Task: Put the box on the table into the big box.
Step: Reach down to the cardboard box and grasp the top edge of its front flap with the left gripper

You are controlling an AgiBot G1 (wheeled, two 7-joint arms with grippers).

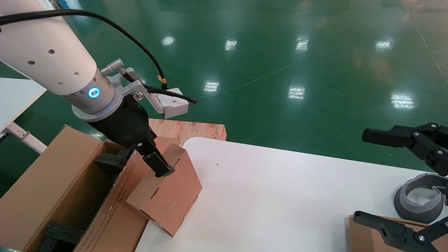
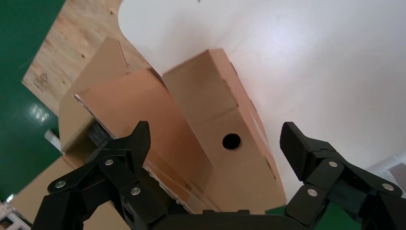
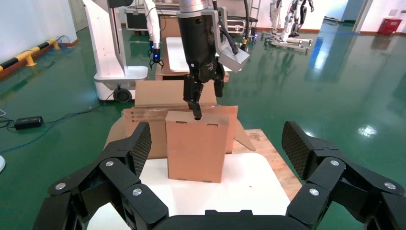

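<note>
A: Judging from the head view, the box [image 1: 168, 196] is seen at the lower left of the frame, upright, at the bench [image 1: 280, 196] edge, standing beside a flap of the big box [image 1: 52, 189]. Is it gripped?

B: It is not shown to be. In the left wrist view the left tool [image 2: 215, 143] is spread wide, with the box between its fingers; contact cannot be told.

A: What could go wrong?

B: If the fingers are closed on the box, it may be twisted or pushed off the edge. The flap may also be snagged during the lift.

A: And the right tool [image 3: 218, 143]?

B: It is held open at the lower right, parked.
</note>
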